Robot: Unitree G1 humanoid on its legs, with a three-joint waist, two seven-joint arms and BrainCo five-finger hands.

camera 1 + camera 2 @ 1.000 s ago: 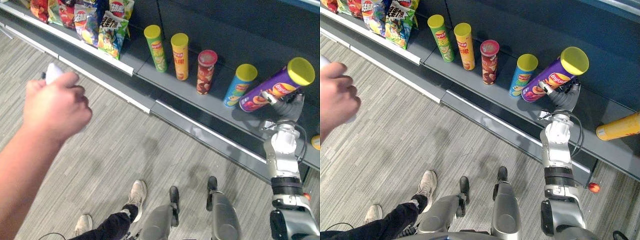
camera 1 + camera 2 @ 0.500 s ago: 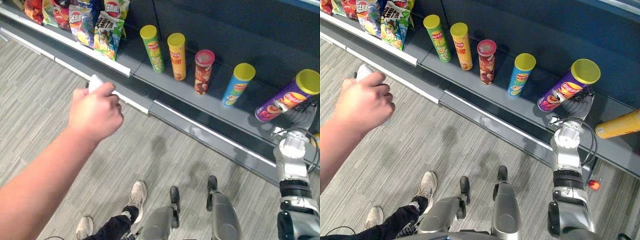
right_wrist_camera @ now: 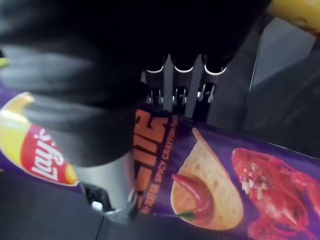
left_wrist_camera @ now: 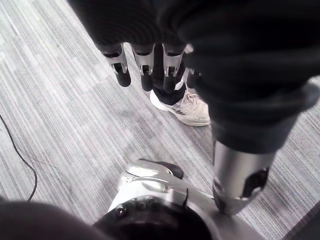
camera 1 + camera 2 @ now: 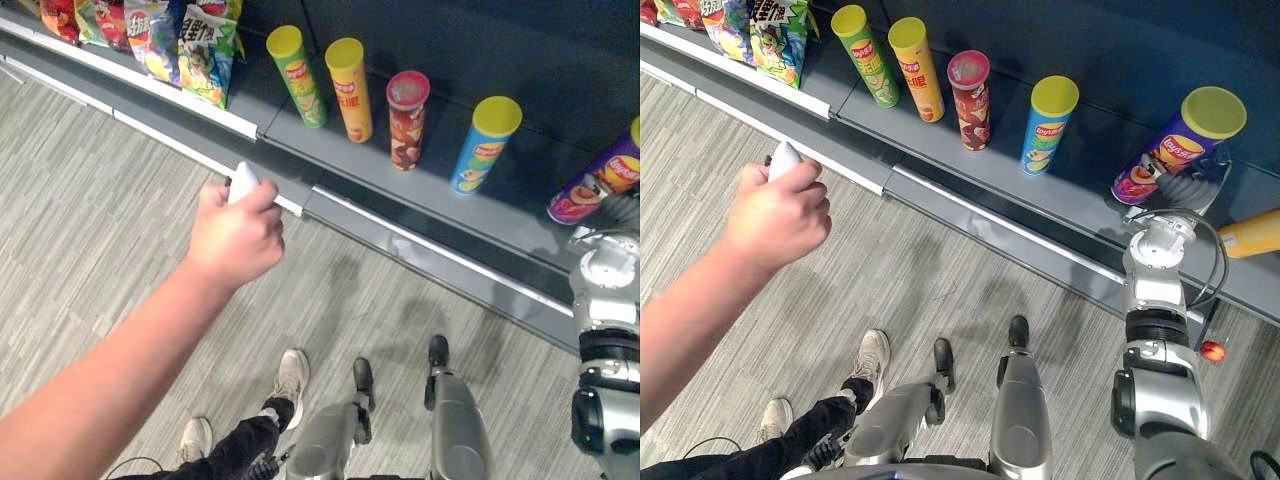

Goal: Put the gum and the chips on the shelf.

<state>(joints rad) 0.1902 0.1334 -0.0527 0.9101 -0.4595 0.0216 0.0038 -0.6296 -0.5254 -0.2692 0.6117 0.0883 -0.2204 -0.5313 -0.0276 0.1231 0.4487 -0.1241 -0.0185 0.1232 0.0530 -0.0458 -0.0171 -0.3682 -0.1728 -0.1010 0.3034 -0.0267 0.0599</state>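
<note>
Chips can on shelf — right hand curled round it.

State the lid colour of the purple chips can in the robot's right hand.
Yellow-green lid, best seen in the right eye view.

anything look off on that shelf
No. A yellow can stands upright at the right end of the shelf. The purple can beside it is about upright, held in the right hand.
</note>
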